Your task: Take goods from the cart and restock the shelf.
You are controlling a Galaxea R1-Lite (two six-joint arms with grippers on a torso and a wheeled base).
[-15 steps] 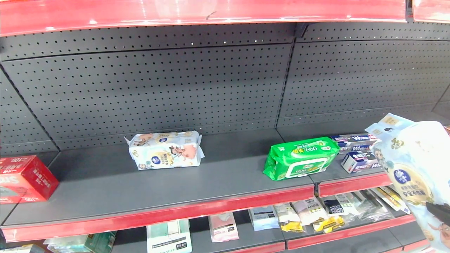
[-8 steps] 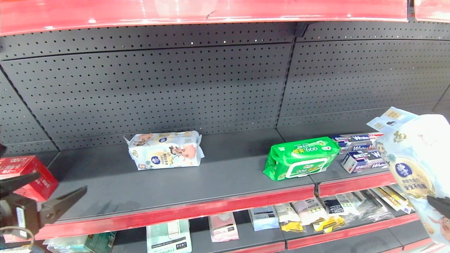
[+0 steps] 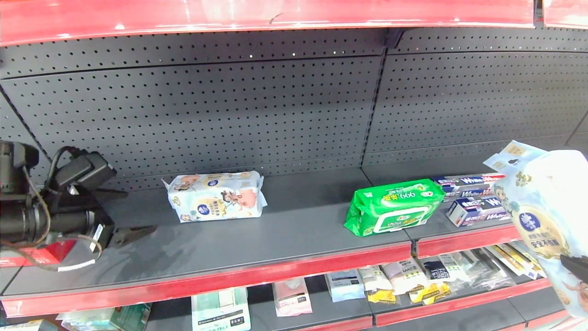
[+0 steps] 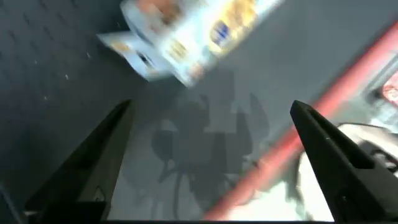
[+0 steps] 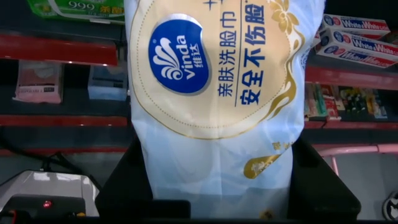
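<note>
Head view: left claw [image 3: 138,212] lowered over shelf [image 3: 275,230].

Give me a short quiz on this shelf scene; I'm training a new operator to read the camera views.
1. True or false: the left pincer is open and empty above the shelf.
2. What lies between the shelved cartoon-print pack and the toothpaste boxes? A) a red box B) the green wipes pack C) a bottle
3. Fill in: the right pincer is shut on a ___ pack.
Key: 1 true; 2 B; 3 white, meaning the held white pack.
</note>
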